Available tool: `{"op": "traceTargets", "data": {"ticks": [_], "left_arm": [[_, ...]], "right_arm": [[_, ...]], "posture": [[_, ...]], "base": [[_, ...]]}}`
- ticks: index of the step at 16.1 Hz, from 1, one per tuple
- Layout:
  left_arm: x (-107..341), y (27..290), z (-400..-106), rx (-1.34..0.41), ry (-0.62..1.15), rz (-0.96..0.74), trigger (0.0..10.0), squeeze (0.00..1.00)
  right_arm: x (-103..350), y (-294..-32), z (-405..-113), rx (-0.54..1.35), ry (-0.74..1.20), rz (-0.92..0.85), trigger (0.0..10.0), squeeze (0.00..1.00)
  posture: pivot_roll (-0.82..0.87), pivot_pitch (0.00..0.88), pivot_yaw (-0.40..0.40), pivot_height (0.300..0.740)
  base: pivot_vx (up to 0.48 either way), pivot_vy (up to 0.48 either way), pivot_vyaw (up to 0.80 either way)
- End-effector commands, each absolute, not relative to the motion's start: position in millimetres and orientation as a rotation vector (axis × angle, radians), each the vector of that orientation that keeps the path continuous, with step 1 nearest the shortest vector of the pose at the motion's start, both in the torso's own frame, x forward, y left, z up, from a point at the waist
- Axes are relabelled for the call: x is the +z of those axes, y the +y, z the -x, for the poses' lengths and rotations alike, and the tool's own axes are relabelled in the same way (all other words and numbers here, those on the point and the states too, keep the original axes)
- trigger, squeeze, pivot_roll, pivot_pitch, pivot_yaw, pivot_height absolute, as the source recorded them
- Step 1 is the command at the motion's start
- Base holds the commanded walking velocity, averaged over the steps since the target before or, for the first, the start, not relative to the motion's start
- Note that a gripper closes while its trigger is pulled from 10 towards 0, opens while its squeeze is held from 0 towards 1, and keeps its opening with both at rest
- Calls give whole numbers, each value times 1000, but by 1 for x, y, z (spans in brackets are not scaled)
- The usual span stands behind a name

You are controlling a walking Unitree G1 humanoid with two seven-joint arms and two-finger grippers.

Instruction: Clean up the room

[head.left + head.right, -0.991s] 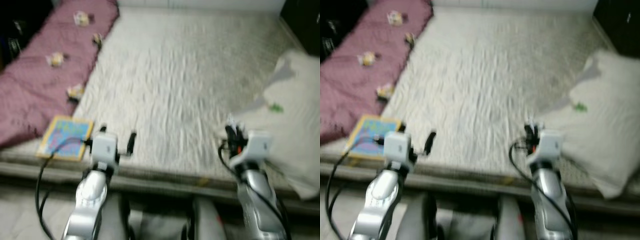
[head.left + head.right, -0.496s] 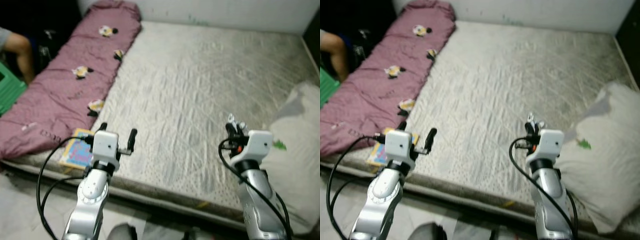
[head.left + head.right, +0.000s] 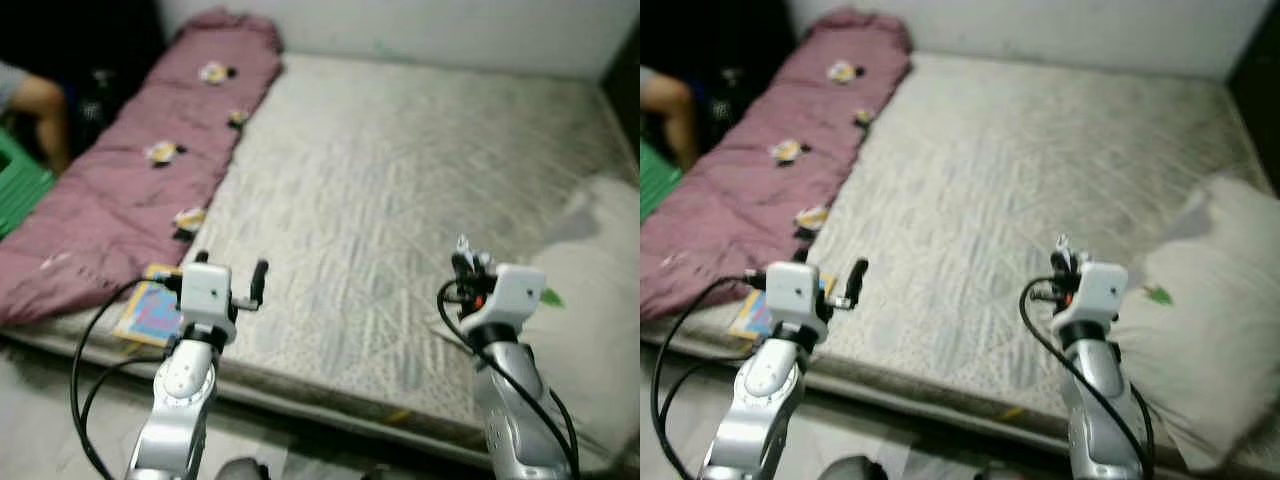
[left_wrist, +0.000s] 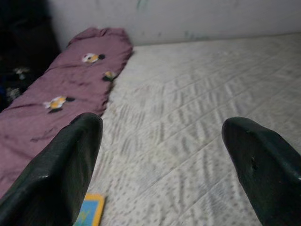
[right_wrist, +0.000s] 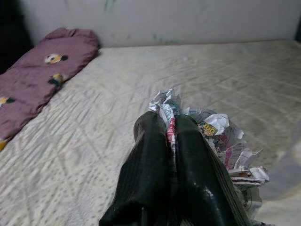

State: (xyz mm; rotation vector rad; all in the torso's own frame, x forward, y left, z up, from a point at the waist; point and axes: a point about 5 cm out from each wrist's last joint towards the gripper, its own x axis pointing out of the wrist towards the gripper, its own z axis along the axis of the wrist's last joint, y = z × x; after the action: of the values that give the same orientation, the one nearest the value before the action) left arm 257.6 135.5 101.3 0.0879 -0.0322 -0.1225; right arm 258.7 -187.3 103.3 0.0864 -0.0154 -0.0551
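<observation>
Over bed (image 3: 400, 170) edge, right gripper (image 5: 170, 129) jaws clenched on crumpled wrapper (image 5: 221, 136), held above mattress. Wrapper looks light, thin, crinkly, easily torn; pinch at bunched middle. Left gripper (image 4: 164, 141) jaws spread, holding nothing. Book (image 3: 150, 310) beside maroon quilt (image 3: 120, 190). Pillow (image 3: 1210, 330) at right.

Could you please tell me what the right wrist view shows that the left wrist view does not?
The right wrist view shows the right gripper with its black fingers shut on a crumpled wrapper, printed and shiny, sticking out past the fingertips. The left wrist view instead shows the left gripper open and holding nothing, with a corner of a colourful book near the mattress edge. Both take in the pale quilted mattress, the maroon blanket with small yellow figures along one side, and the wall behind.
</observation>
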Motion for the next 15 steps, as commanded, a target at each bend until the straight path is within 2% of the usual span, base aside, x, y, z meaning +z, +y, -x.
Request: {"op": "traceTargets", "data": {"ticks": [1, 3, 5, 10, 13, 15], "left_arm": [[100, 136, -258, -127, -14, -79, 10000, 0], [100, 134, -259, -140, -10, -70, 10000, 0], [99, 133, -258, -143, -8, -66, 10000, 0], [100, 133, -259, -149, -8, -64, 10000, 0], [100, 132, -259, -151, -9, -64, 10000, 0], [100, 132, -260, -150, -8, -65, 10000, 0]], "right_arm": [[103, -190, -258, -61, -10, -84, 10000, 0], [105, -190, -258, -64, -16, -81, 10000, 0], [104, -191, -257, -67, -13, -82, 10000, 0], [104, -193, -256, -69, -8, -75, 10000, 0], [103, -193, -255, -68, -4, -74, 10000, 0], [103, -193, -255, -67, -2, -74, 10000, 0]], "posture": [[-42, 94, 35, 740], [-43, 95, 35, 740], [-46, 98, 34, 740], [-49, 101, 32, 740], [-51, 103, 31, 740], [-52, 104, 32, 740]], "base": [[0, 0, -800], [0, 0, -728], [0, 0, -216], [0, 295, 0], [0, 307, -419], [0, 307, 0]]}}
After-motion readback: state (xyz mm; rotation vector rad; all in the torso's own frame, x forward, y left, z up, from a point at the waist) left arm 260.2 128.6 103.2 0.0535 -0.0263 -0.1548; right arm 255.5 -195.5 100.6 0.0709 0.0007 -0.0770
